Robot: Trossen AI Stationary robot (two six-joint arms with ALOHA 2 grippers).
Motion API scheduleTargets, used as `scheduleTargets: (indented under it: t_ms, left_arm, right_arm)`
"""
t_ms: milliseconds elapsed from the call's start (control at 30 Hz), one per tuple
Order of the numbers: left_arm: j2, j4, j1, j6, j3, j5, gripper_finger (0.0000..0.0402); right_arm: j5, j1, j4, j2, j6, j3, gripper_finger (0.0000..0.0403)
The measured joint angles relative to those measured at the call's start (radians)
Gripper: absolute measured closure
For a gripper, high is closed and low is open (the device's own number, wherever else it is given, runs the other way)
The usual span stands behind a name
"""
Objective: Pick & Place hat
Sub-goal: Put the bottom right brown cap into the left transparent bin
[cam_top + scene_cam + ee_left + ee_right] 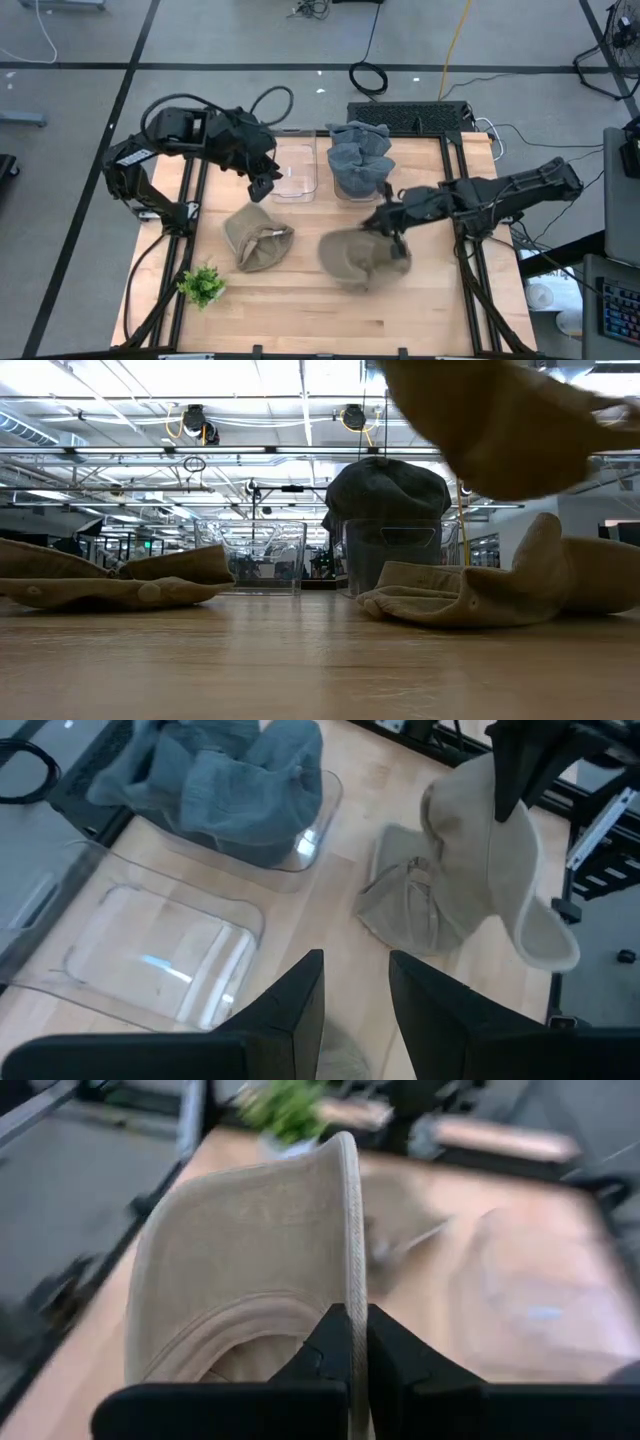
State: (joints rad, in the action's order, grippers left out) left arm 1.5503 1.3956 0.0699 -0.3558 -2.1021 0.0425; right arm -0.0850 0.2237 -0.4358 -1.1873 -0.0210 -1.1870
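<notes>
Three tan hats show. One lies flat at the table's left-middle [258, 238] [110, 580]. A second lies on the wood at right [405, 905] [470, 595]. The third [345, 255] [510, 420] [495, 850] hangs in the air over the second, and my right gripper [388, 222] [350, 1320] is shut on it. My left gripper [262, 188] [357, 965] is open and hovers over the near edge of an empty clear bin [295, 180] [150, 960], touching nothing. Grey hats [358, 160] [220, 780] fill a second clear bin beside it. My right gripper pinches the tan hat's rim [350, 1270] between its two fingers, edge-on. The fingers [510, 770] come from above, slanting down, onto the hat's upper edge. The hat hangs below them, lifted clear of the table and of the hat lying under it.
A small green plant [203, 285] stands at the table's near left corner. The two clear bins sit side by side at the far middle. Bare wood [300, 310] lies along the near edge. Black frame rails [470, 270] run down both table sides.
</notes>
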Motion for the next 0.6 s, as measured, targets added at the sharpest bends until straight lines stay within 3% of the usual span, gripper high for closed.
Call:
scheduleTargets:
  t_ms: [333,600]
  left_arm:
    - [-0.031,-0.014,0.062,-0.013,0.000,-0.050,0.0277]
    - [-0.031,-0.023,0.076,-0.036,0.000,-0.051,0.0277]
  right_arm:
    - [-0.312,-0.088,0.234,0.000,-0.122,0.000,0.0403]
    - [-0.364,-0.159,0.458,0.000,-0.208,0.000,0.0403]
